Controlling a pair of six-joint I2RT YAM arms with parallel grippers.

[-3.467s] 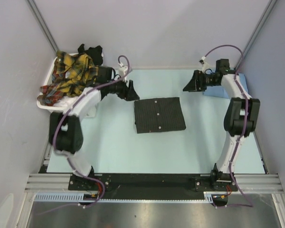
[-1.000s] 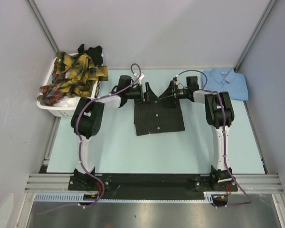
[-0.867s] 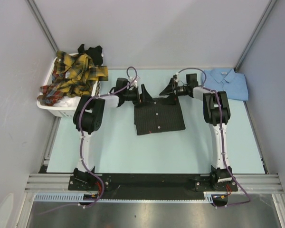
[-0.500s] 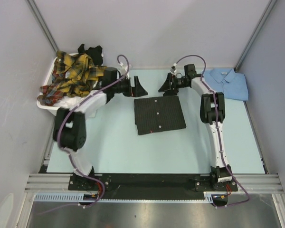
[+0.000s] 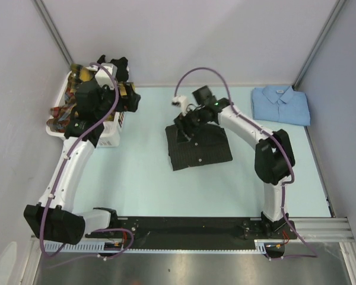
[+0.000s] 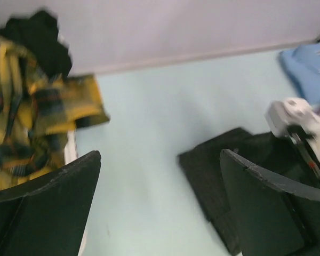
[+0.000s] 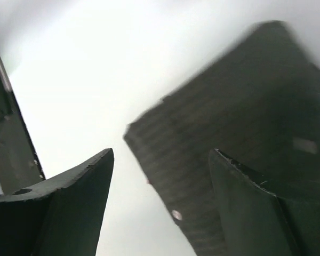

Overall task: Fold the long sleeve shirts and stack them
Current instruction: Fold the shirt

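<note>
Charcoal pinstriped shirt lies folded flat at the centre of the table. Right gripper hangs over its 11 o'clock corner, fingers apart, holding nothing. Light blue shirt lies folded at 2 o'clock. Plaid shirts are heaped in the white basket at 10 o'clock. Left gripper is beside the basket, fingers wide, empty.

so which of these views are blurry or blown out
right wrist: the table glares almost white and the pinstriped shirt is smeared; left wrist: soft all over, plaid shirts fuzzy; top external: sharp, evenly lit
</note>
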